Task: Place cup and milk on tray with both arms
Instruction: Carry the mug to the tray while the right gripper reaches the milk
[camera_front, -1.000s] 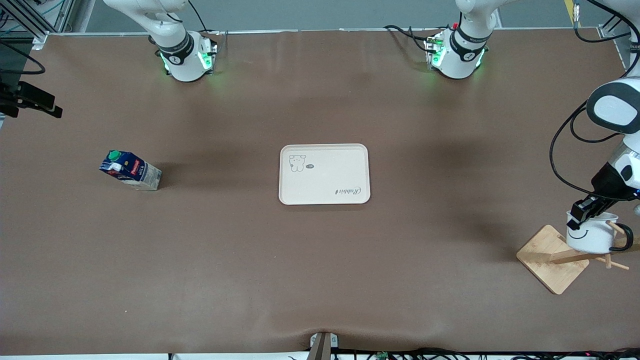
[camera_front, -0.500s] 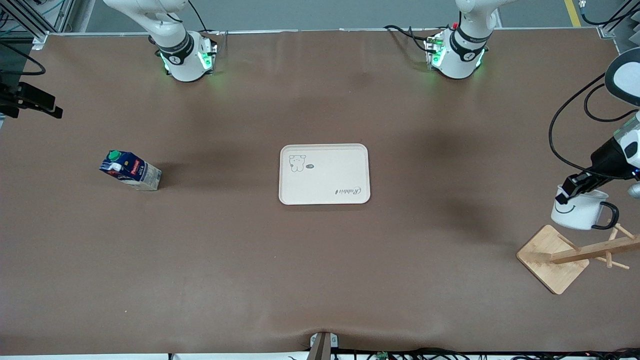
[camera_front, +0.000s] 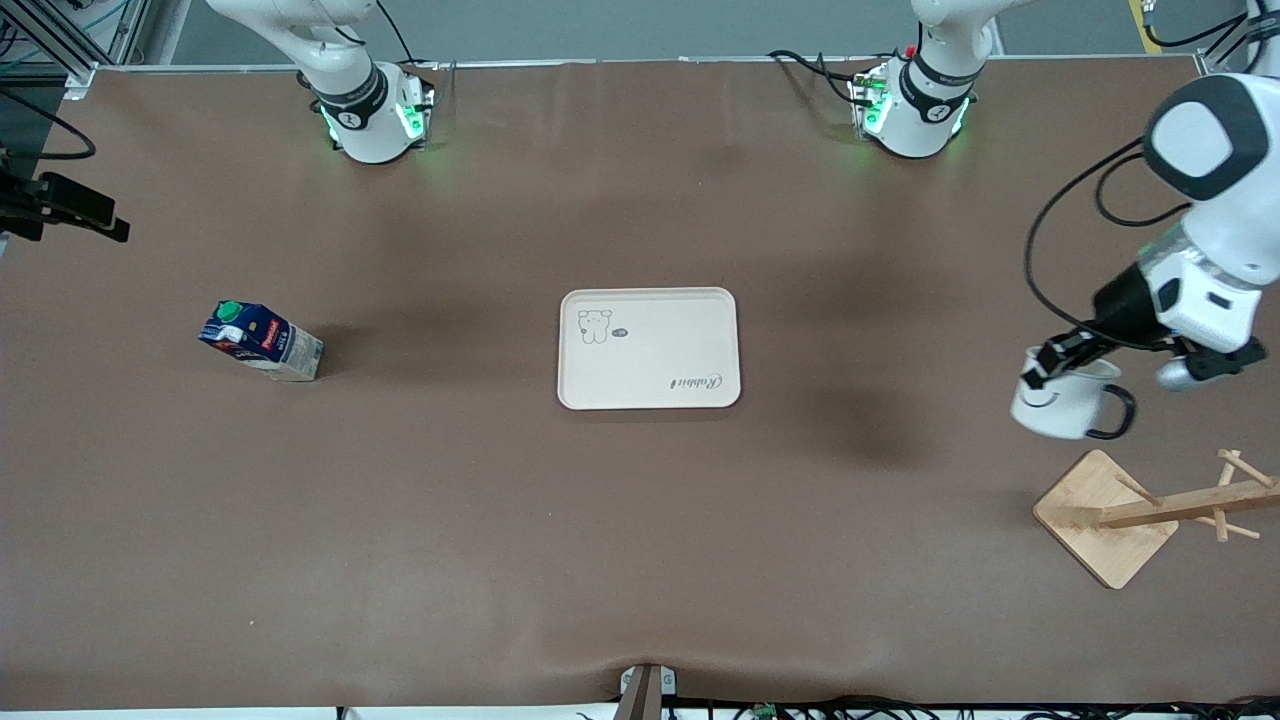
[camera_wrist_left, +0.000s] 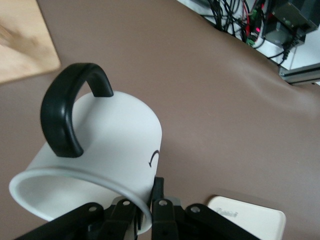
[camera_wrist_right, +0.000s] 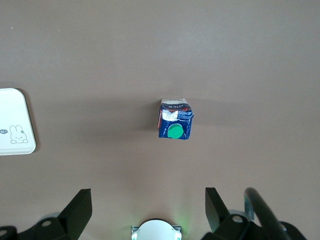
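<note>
My left gripper (camera_front: 1043, 366) is shut on the rim of the white cup (camera_front: 1058, 404), which has a black handle. It holds the cup tilted in the air, over bare table between the wooden rack and the tray. In the left wrist view the fingers (camera_wrist_left: 161, 207) pinch the cup's wall (camera_wrist_left: 112, 145). The cream tray (camera_front: 650, 350) lies at the table's middle. The dark-blue milk (camera_front: 262, 342) with its green cap stands toward the right arm's end. My right gripper (camera_wrist_right: 146, 194) is open, high over the table, with the milk (camera_wrist_right: 175, 120) and a tray corner (camera_wrist_right: 12, 122) below it.
A wooden rack (camera_front: 1105, 515) with pegs on a square base stands near the left arm's end, nearer the front camera than the cup. Its base also shows in the left wrist view (camera_wrist_left: 22, 40). Cables run along the table's edges.
My left gripper has lifted the cup off the rack's peg and carried it toward the tray. The milk and tray have not moved.
</note>
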